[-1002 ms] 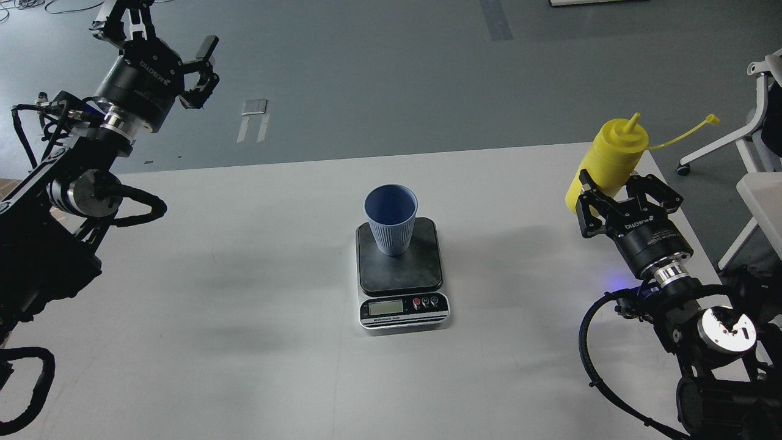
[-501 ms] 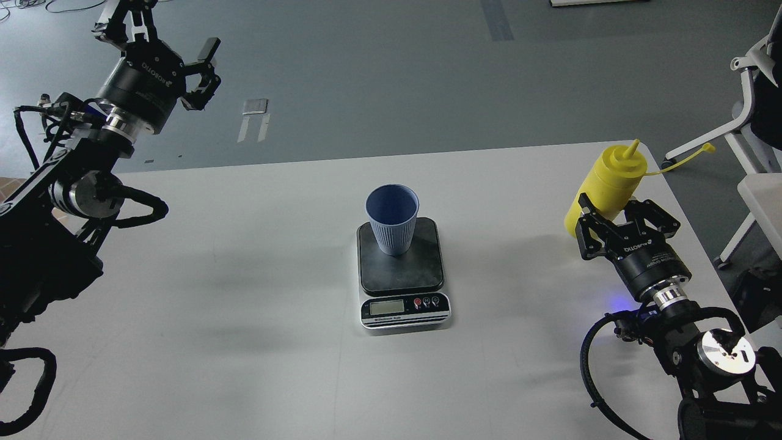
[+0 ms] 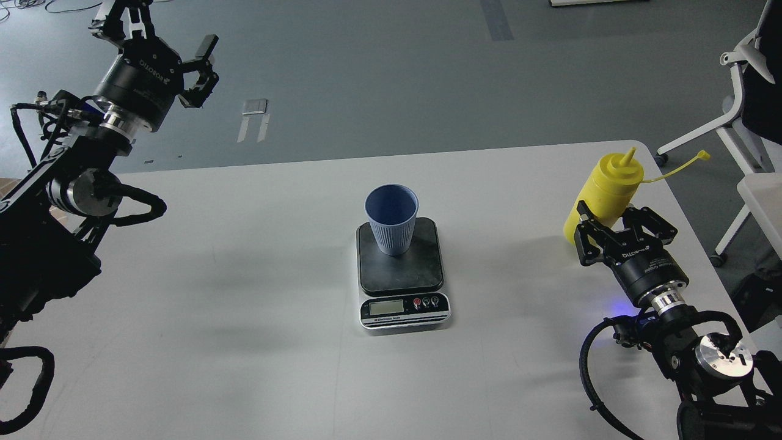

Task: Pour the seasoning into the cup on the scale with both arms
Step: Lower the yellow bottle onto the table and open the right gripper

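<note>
Step in hand is judged to be the setting down of the seasoning: the yellow seasoning bottle [image 3: 602, 195] is being lowered at the right of the frame towards the white bench [image 3: 214, 293], with the right gripper [image 3: 617, 229] still holding it, its fingers either side of the bottle's lower body. The left gripper [image 3: 165, 67], upper left of the frame, is raised off the bench, spread and empty. The cup [image 3: 391, 219] sits upright on the scale [image 3: 401, 272] at frame centre; the next move calls for resting the bottle on the bench and opening the right gripper to release it

Seasoning bottle [image 3: 602, 192] base hidden behind right gripper [image 3: 617, 229]; scale [image 3: 403, 287] LCD reading too small to tell; left gripper [image 3: 160, 36] cut by top edge.
</note>
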Controlling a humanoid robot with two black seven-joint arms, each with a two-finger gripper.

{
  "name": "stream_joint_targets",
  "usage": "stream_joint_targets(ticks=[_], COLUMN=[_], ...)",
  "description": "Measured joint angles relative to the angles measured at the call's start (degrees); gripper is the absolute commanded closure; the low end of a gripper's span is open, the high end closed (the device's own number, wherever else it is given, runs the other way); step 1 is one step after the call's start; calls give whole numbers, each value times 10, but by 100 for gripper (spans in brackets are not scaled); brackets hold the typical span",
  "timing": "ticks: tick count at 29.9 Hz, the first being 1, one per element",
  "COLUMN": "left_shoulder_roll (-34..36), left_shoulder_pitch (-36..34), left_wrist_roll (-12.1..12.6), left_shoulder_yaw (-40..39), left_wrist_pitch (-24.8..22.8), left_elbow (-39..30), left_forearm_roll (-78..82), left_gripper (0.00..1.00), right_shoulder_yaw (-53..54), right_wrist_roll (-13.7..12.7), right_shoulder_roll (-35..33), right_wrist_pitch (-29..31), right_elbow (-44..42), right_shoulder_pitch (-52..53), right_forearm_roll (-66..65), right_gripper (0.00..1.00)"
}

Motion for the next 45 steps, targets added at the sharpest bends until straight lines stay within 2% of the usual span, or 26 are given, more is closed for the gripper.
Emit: stream_joint_targets(ticks=[4,9,12,14,25,36,45], left_shoulder_roll=[1,2,2,2,2,2,2], left_shoulder_pitch=[0,-1,-1,0,-1,-1,-2], left_wrist_roll=[0,0,0,0,0,0,0], left_shoulder_yaw=[0,0,0,0,0,0,0], left_wrist_pitch=[0,0,0,0,0,0,0], left_elbow=[0,0,0,0,0,0,0], left_forearm_roll=[0,0,0,0,0,0,0], left_gripper=[2,2,2,2,2,2,2], right_shoulder_yaw=[0,-1,-2,-3,-5,-2,1], right_wrist_roll=[0,0,0,0,0,0,0], right_shoulder_roll=[0,0,0,0,0,0,0], right_wrist_pitch=[0,0,0,-1,1,10,26], right_elbow=[-13,-17,-18,-18,-16,1,50], right_shoulder_pitch=[0,0,0,0,0,-32,-80], right_forearm_roll=[0,0,0,0,0,1,1], right_gripper=[49,39,27,8,2,2,2])
